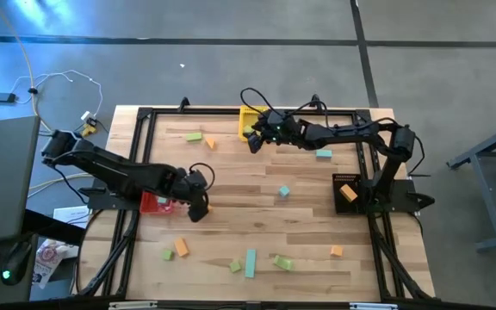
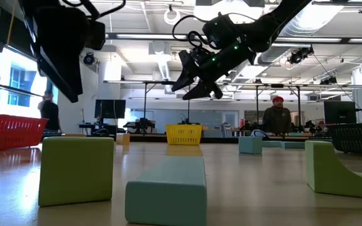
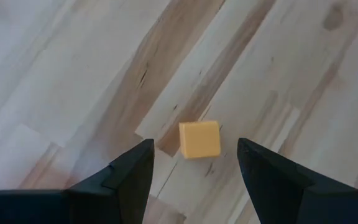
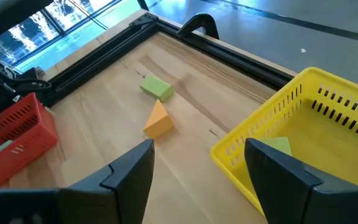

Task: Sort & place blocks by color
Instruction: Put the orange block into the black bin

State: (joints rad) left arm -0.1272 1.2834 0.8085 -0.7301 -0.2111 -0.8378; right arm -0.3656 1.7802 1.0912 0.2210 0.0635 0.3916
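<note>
An orange cube point(image 3: 199, 139) lies flat on the wood of the table point(image 1: 257, 215). My left gripper point(image 3: 194, 163) hangs open above it and points steeply down, with a finger on either side of the cube and clear of it. In the high view this gripper point(image 1: 200, 211) is beside the red bin point(image 1: 153, 203). My right gripper point(image 1: 253, 145) is open in the air beside the yellow bin point(image 4: 303, 124), which holds a green block point(image 4: 279, 145). A green block point(image 4: 155, 87) and an orange wedge point(image 4: 159, 120) lie ahead of it.
A black bin point(image 1: 347, 191) with an orange block stands at the right. Teal blocks point(image 1: 324, 154) point(image 1: 284, 191) lie mid-table. Near the front edge are green point(image 1: 167, 254), orange point(image 1: 181, 248) and a teal bar point(image 1: 251, 263). A person point(image 2: 276, 116) stands beyond the table.
</note>
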